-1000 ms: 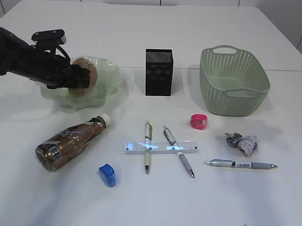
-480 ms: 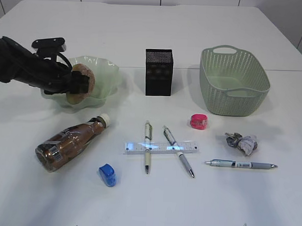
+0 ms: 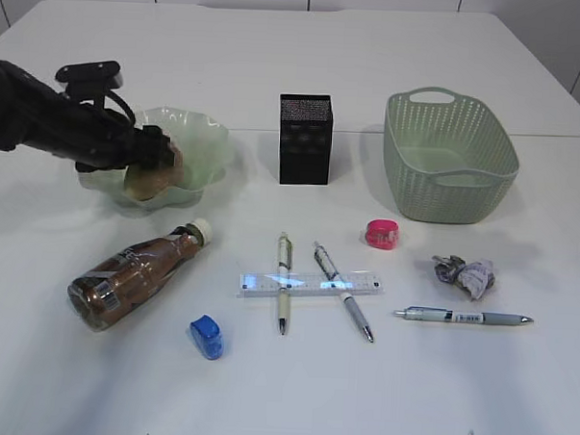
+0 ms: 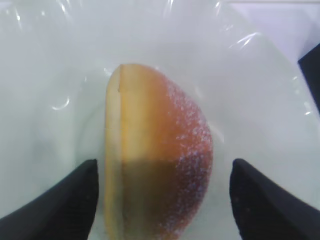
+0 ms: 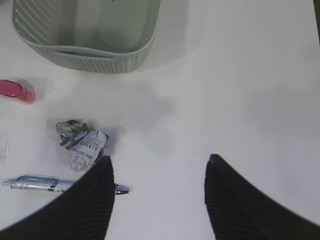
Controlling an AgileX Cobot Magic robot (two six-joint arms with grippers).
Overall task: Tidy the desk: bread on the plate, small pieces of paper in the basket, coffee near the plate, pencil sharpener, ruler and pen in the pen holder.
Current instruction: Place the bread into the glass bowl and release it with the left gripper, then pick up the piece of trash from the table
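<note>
The left gripper (image 4: 162, 200) sits over the plate (image 3: 204, 148) at the counter's (image 3: 263, 390) left rear, its jaws spread apart with a clear gap on each side of the bread (image 4: 157, 155), which lies in the plate on its edge and is gripped by neither jaw. The right gripper (image 5: 157, 200) hangs above bare counter, jaws apart and empty, near a crumpled paper (image 5: 80, 142) and a grey pen (image 5: 45, 184); the basket (image 5: 85, 35) is just beyond. On the counter the coffee (image 3: 133, 273) lies on its side in front of the plate, a blue sharpener (image 3: 206, 335) beside it. The ruler (image 3: 306, 284) lies across 2 pens (image 3: 283, 294), in front of the pen holder (image 3: 304, 138); a pink sharpener (image 3: 381, 233) rests near the basket
</note>
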